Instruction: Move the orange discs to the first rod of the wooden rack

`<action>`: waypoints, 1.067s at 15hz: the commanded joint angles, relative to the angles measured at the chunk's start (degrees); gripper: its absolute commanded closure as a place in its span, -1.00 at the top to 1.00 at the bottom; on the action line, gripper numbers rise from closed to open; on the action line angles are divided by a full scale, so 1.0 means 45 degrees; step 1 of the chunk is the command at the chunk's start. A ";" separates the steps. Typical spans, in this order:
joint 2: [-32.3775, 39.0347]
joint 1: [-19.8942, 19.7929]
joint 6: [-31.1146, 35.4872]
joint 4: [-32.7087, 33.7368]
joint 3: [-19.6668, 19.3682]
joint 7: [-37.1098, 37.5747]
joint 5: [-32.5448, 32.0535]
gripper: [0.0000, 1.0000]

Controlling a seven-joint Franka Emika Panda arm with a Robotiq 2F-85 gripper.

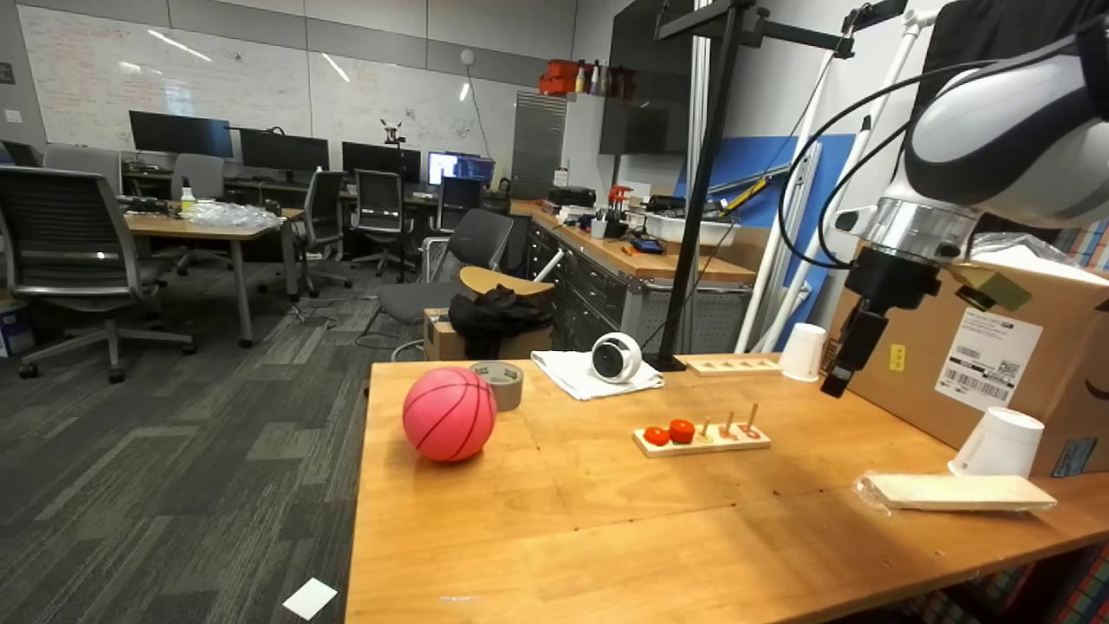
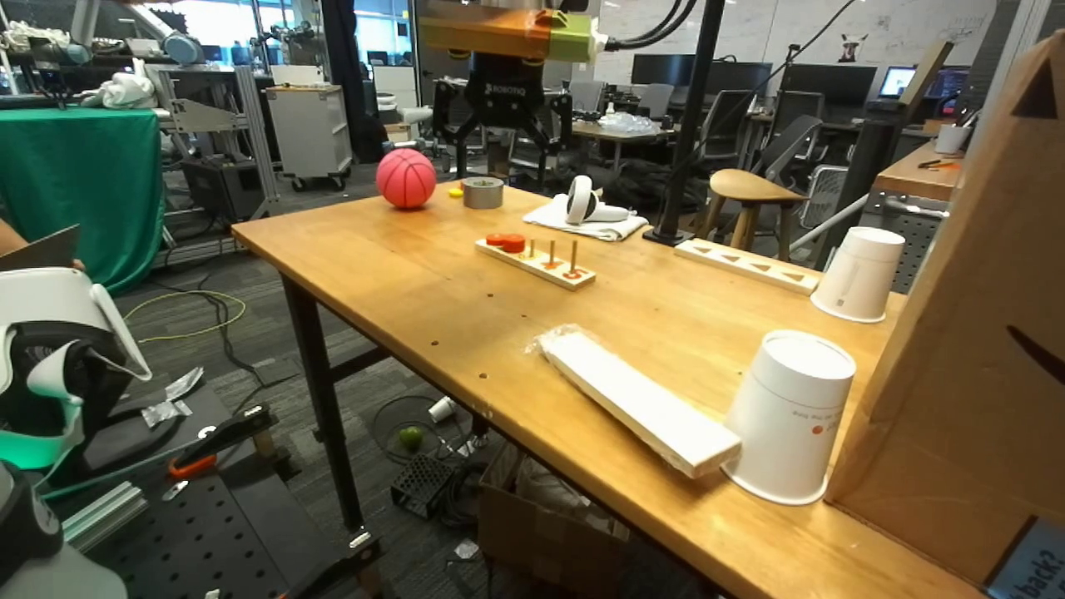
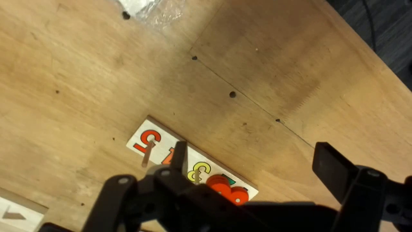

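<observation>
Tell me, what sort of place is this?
Probably a robotics lab: there's a big mechanical arm, a whiteboard with writing on it, and several computer monitors.

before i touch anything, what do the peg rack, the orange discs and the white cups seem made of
Peg rack: looks like pale matte wood, by its bare edges. Orange discs: likely painted wood, possibly plastic; smooth-looking, even colour. White cups: probably matte paper, going by the print on one.

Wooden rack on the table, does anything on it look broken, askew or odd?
Nothing looks broken or tipped. Mildly odd: the orange discs sit in two uneven stacks at one end of the wooden rack, leaving three rods bare, so it looks lopsided.
</observation>
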 commanded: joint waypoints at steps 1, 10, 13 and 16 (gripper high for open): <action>0.1625 -0.0013 -0.0414 0.1915 0.0189 -0.2585 0.0333 1.00; 0.3010 -0.0914 -0.0670 0.3290 0.0876 -0.6855 -0.0005 1.00; 0.3031 -0.1022 -0.0687 0.3309 0.0874 -0.7396 -0.0005 1.00; 0.3031 -0.1016 -0.0696 0.3319 0.0903 -0.7427 -0.0005 1.00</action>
